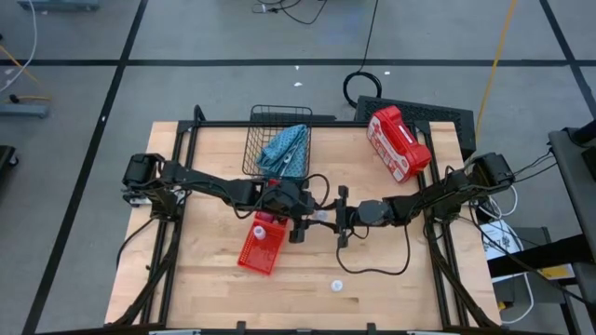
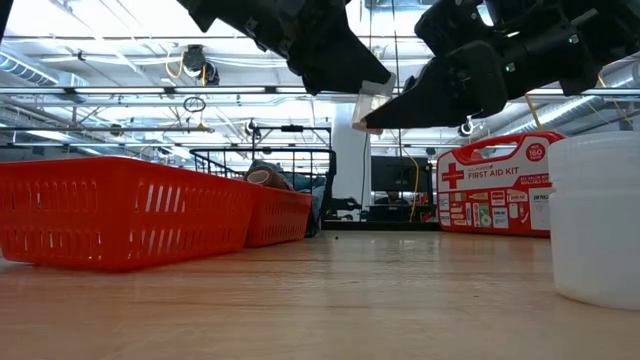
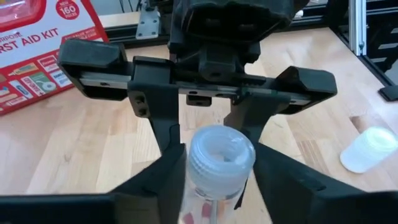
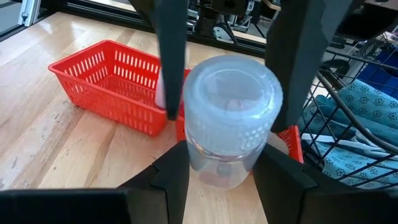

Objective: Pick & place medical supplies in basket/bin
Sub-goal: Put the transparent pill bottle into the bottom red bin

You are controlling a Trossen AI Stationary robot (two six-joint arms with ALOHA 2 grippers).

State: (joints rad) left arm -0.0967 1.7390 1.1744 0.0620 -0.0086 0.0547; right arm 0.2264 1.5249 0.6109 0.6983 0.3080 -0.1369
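While the two arms met over the middle of the table, a small clear vial [image 4: 229, 118] with a ridged white cap hung in the air between them, between the fingers of both grippers. This looked like a hand-over from one arm to the other (which way it was going, the pictures did not say).

To do this step well, I think the arm taking the vial should squeeze firmly before the other one lets go. The one letting go should open slowly and pull straight back, so the little bottle does not tip or drop. The vial was smooth and round, so it could slip or twist.

The right gripper [image 1: 341, 217] was only a little open, with its two dark fingers pressed on each side of the vial's body, just under the cap. The left gripper [image 1: 300, 221] faced it, nose to nose, and its fingers were about half open around the same vial, one on each side.

Just below and beside the left gripper sat a red bin [image 1: 259, 246], and a second red bin [image 4: 113, 84] showed past the right gripper's fingers. Behind the left gripper stood the black wire basket [image 1: 264, 133] with a light-blue pouch [image 1: 288, 149] inside. Another white vial [image 1: 337, 285] lay on the table [image 1: 391, 270], well apart from both grippers. The red and white first aid case [image 1: 397, 142] stood behind the right gripper.
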